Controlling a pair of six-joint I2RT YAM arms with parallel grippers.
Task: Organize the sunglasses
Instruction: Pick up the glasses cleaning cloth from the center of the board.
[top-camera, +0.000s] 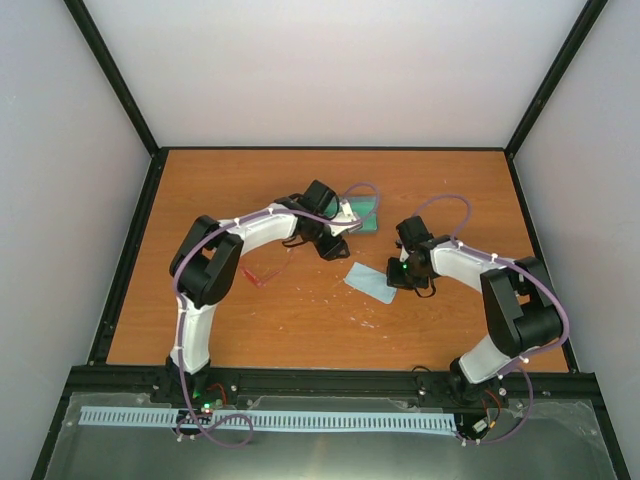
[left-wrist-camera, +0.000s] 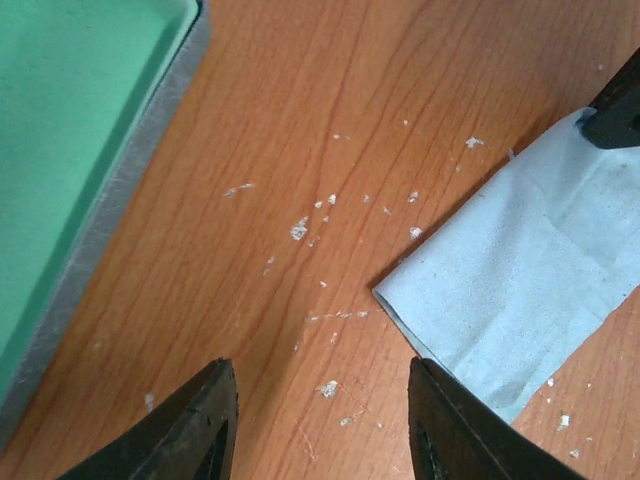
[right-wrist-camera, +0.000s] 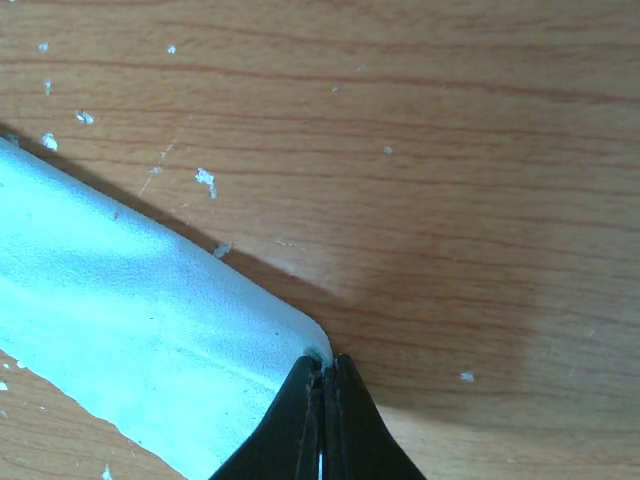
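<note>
one sunglasses (top-camera: 265, 275) pair, half hidden by the left arm (top-camera: 250, 232). left tool (left-wrist-camera: 318, 385) parted, empty; right tool (right-wrist-camera: 322, 400) pinches one cloth (right-wrist-camera: 150, 330)

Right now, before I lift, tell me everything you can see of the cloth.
The cloth is pale blue, thin and matte, with a fine grain. It looks folded: a doubled edge shows at one corner in the left wrist view. It lies on the table between the two arms, just in front of the case. The right fingers are shut on one edge, and the dark shadow under that end suggests it is slightly raised.
</note>
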